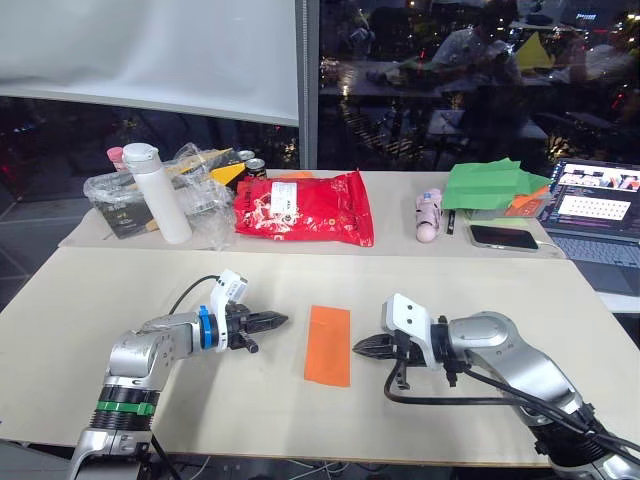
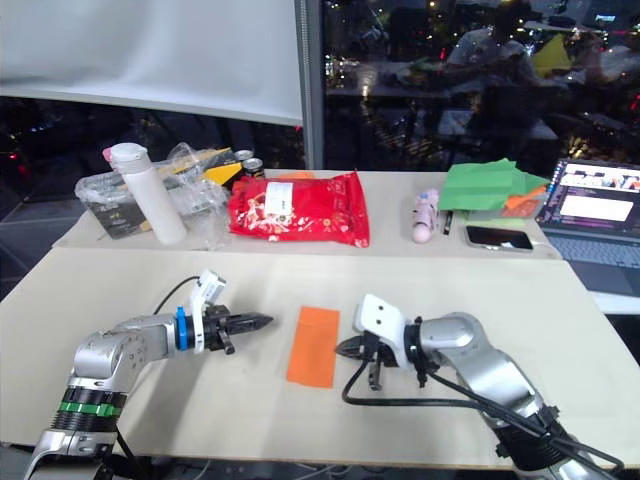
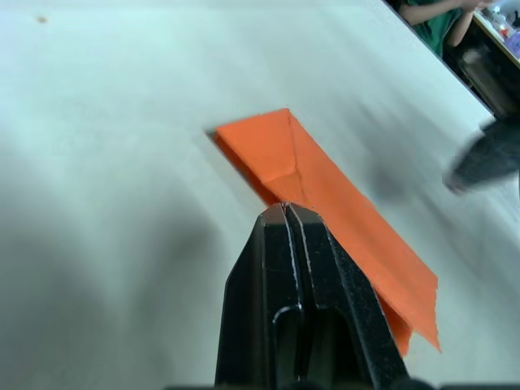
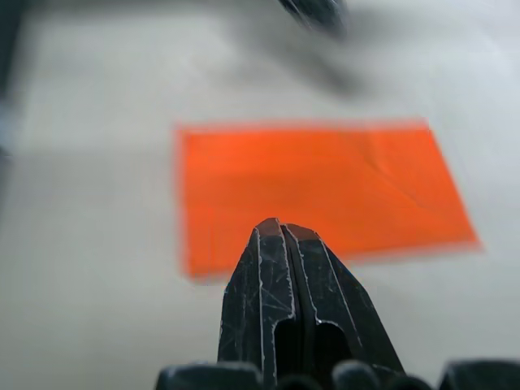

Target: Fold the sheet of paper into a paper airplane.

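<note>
The sheet of paper [image 1: 328, 345] is orange and lies flat on the beige table [image 1: 80, 320] as a long narrow folded strip. Slanted creases show at one end of the paper [image 3: 280, 154]. My left gripper [image 1: 283, 321] is shut and empty, its tip just left of the strip's far end. My right gripper [image 1: 358, 346] is also shut and empty, with its tip close to the strip's right edge. The right wrist view looks over the shut fingertips [image 4: 272, 244] onto the paper [image 4: 317, 191]. The paper airplane is in view.
Along the back of the table stand a white bottle [image 1: 160, 195], a clear plastic bag [image 1: 120, 195], a red snack bag [image 1: 305, 208], a pink object [image 1: 428, 215], green folded paper [image 1: 490, 185], a phone [image 1: 503, 237] and a laptop [image 1: 600, 215].
</note>
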You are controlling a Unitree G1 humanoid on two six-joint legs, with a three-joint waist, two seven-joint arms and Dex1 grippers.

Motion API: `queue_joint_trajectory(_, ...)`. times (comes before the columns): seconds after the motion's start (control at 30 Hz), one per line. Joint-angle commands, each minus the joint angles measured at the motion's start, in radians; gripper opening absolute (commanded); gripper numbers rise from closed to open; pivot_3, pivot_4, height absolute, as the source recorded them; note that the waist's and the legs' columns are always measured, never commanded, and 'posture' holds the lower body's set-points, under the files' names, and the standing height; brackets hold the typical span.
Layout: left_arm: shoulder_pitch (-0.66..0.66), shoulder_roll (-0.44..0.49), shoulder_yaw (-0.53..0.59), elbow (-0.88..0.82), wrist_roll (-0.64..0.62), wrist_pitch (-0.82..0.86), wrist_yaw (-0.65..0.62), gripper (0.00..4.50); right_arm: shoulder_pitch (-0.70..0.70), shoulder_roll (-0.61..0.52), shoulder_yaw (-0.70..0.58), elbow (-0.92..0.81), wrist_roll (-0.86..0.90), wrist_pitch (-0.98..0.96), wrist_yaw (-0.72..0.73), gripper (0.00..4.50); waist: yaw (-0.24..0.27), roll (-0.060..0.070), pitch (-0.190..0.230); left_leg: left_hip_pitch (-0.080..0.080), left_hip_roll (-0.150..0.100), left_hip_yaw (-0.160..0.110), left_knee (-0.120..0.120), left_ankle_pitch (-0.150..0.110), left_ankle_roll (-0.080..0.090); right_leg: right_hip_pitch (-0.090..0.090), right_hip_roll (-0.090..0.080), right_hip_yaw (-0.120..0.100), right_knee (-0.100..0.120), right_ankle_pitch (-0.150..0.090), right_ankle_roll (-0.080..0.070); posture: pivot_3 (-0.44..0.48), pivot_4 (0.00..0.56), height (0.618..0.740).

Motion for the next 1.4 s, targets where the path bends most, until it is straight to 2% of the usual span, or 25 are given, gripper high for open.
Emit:
queue_joint_trajectory(0.03, -0.033, -0.012, -0.060, 0.044, 0.052, -0.058, 0.011, 0.25, 0.000, -0.010, -0.041, -0.020, -0.006, -0.020, -0.027, 0.01, -0.002, 0.000, 0.000, -0.001, 0.000, 0.000, 0.000, 0.000, 0.000, 0.002, 0.000, 0.000, 0.000, 0.000, 0.000, 0.000, 0.150, 0.712)
queue_joint_trajectory(0.1, -0.050, -0.022, -0.110, 0.111, 0.117, -0.126, 0.031, 0.74, 0.008, -0.016, -0.062, -0.029, -0.002, -0.012, -0.043, 0.00, -0.002, 0.000, 0.000, -0.002, 0.000, 0.000, 0.000, 0.000, 0.000, 0.001, 0.000, 0.000, 0.001, 0.000, 0.000, 0.000, 0.150, 0.712)
queue_joint_trajectory(0.23, -0.081, -0.062, -0.127, 0.153, 0.108, -0.171, -0.009, 2.12, 0.040, -0.036, -0.093, -0.043, -0.002, -0.007, -0.069, 0.00, -0.001, 0.000, 0.000, -0.001, 0.000, 0.000, 0.000, 0.000, 0.000, 0.002, 0.001, 0.000, 0.002, 0.000, 0.000, 0.000, 0.150, 0.712)
queue_joint_trajectory(0.37, -0.097, -0.064, -0.147, 0.168, 0.120, -0.197, -0.040, 3.43, 0.076, -0.047, -0.117, -0.058, 0.000, -0.003, -0.092, 0.00, -0.003, 0.000, 0.000, -0.001, 0.000, 0.000, 0.000, 0.000, 0.000, 0.002, 0.001, 0.000, 0.002, 0.000, 0.000, 0.000, 0.150, 0.712)
queue_joint_trajectory(0.47, -0.115, -0.054, -0.146, 0.195, 0.130, -0.216, -0.059, 3.43, 0.107, -0.053, -0.140, -0.076, 0.002, 0.007, -0.114, 0.00, -0.004, 0.000, 0.000, -0.001, 0.000, 0.000, 0.000, 0.000, 0.000, 0.002, 0.001, 0.000, 0.002, 0.000, 0.000, 0.000, 0.150, 0.712)
queue_joint_trajectory(0.5, -0.122, -0.049, -0.137, 0.205, 0.130, -0.216, -0.062, 3.21, 0.115, -0.055, -0.145, -0.081, 0.004, 0.010, -0.118, 0.00, -0.004, 0.000, 0.000, -0.001, 0.000, 0.000, 0.000, 0.000, 0.000, 0.002, 0.001, 0.000, 0.002, 0.000, 0.000, 0.000, 0.150, 0.712)
queue_joint_trajectory(0.67, -0.131, 0.005, -0.134, 0.208, 0.126, -0.243, -0.136, 1.55, 0.129, -0.054, -0.158, -0.092, 0.008, 0.018, -0.137, 0.00, -0.012, 0.000, 0.000, -0.001, 0.000, 0.000, 0.000, 0.000, 0.000, 0.001, 0.001, 0.001, 0.002, 0.000, 0.000, 0.000, 0.150, 0.712)
queue_joint_trajectory(0.73, -0.119, 0.025, -0.145, 0.185, 0.124, -0.283, -0.186, 0.81, 0.129, -0.051, -0.156, -0.091, 0.006, 0.017, -0.141, 0.00, -0.008, 0.000, 0.000, -0.001, 0.000, 0.000, 0.000, 0.000, 0.000, 0.001, 0.001, 0.001, 0.002, 0.000, 0.000, 0.000, 0.150, 0.712)
queue_joint_trajectory(0.83, -0.084, 0.050, -0.186, 0.122, 0.132, -0.371, -0.277, 0.02, 0.123, -0.058, -0.142, -0.086, -0.004, 0.015, -0.139, 0.00, -0.007, 0.001, 0.000, -0.002, 0.000, 0.000, 0.000, 0.000, 0.000, 0.001, 0.001, 0.001, 0.002, 0.000, 0.000, 0.000, 0.150, 0.712)
queue_joint_trajectory(1.0, -0.082, 0.033, -0.252, 0.128, 0.195, -0.458, -0.291, 0.02, 0.101, -0.047, -0.128, -0.087, -0.006, 0.018, -0.140, 0.00, -0.002, 0.001, 0.001, -0.002, 0.000, 0.001, 0.000, 0.000, 0.000, 0.002, 0.001, 0.001, 0.001, 0.000, -0.001, 0.000, 0.150, 0.712)
queue_joint_trajectory(1.13, -0.114, -0.023, -0.268, 0.226, 0.261, -0.527, -0.219, 0.02, 0.097, -0.042, -0.129, -0.088, -0.005, 0.020, -0.146, 0.00, -0.003, 0.001, 0.001, -0.002, 0.000, 0.000, 0.000, 0.000, 0.000, 0.002, 0.001, 0.001, 0.001, 0.000, -0.001, 0.000, 0.150, 0.712)
queue_joint_trajectory(1.4, -0.149, -0.111, -0.256, 0.219, 0.217, -0.488, -0.251, 0.02, 0.119, -0.043, -0.141, -0.098, -0.012, 0.037, -0.179, 0.00, -0.004, 0.001, 0.001, -0.003, 0.000, 0.000, 0.000, 0.000, 0.000, 0.002, 0.001, 0.001, 0.002, 0.000, 0.000, 0.000, 0.150, 0.712)
